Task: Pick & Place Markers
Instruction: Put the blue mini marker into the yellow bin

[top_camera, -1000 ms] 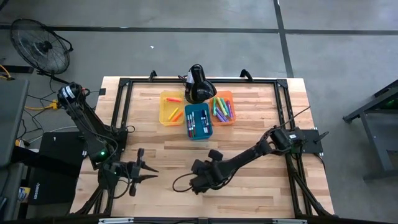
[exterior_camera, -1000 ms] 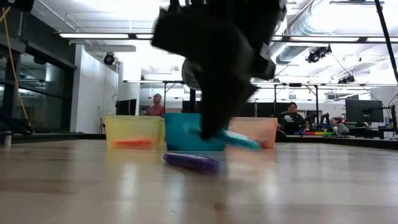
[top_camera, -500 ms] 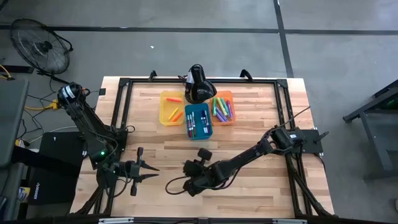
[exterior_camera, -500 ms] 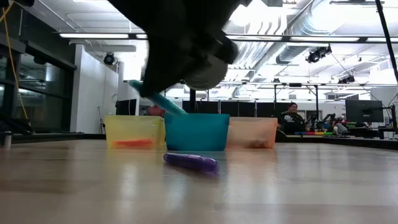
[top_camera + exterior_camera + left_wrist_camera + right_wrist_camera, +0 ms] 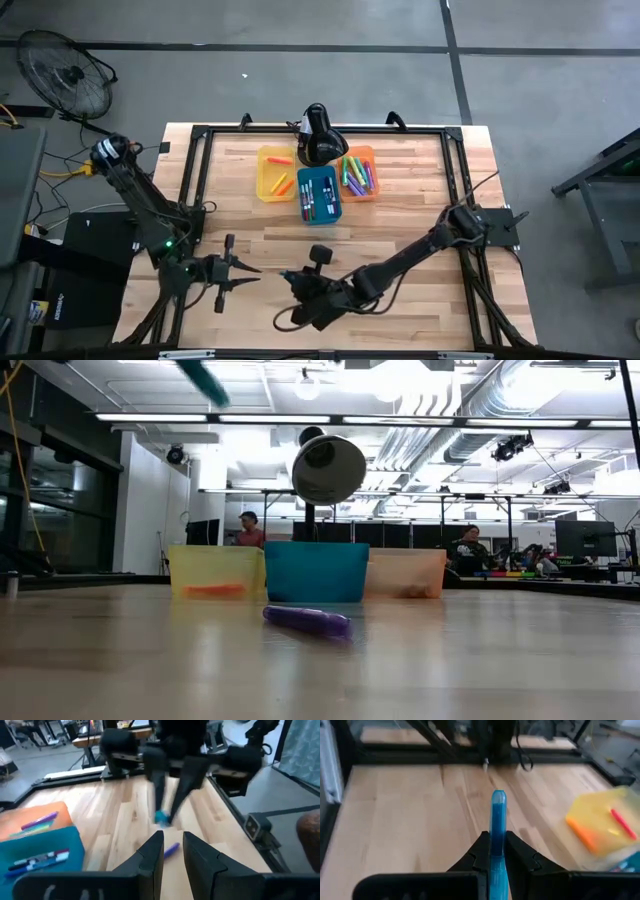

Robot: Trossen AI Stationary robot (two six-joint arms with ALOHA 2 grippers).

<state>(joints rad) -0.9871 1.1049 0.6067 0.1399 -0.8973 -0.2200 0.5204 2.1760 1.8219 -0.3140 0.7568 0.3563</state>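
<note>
My right gripper (image 5: 293,280) hangs over the table's near middle, shut on a teal-blue marker (image 5: 498,815). The left wrist view shows that marker (image 5: 161,817) at the fingertips, above the wood. In the low view only its tilted end (image 5: 203,380) shows at the top. A purple marker (image 5: 307,621) lies flat on the table in front of the bins, also in the left wrist view (image 5: 171,850). My left gripper (image 5: 240,270) waits open at the near left. More markers lie in the yellow (image 5: 275,172), blue (image 5: 319,195) and orange (image 5: 359,173) bins. My right gripper pinches the teal-blue marker's barrel (image 5: 496,845) between its two fingers (image 5: 481,851). The marker lies along the fingers, and its free end (image 5: 498,796) sticks out past the fingertips. It is lifted clear of the table.
Three bins stand side by side at the far middle of the table. A black round desk lamp (image 5: 318,135) sits just behind them. A black frame (image 5: 200,160) runs along the table's edges. Bare wood (image 5: 400,225) lies between the bins and the arms.
My right gripper has carried the teal-blue marker up and toward the table's left. In the low view it has risen out of the picture, so that only the marker's end shows at the top. The purple marker has stayed where it was.
</note>
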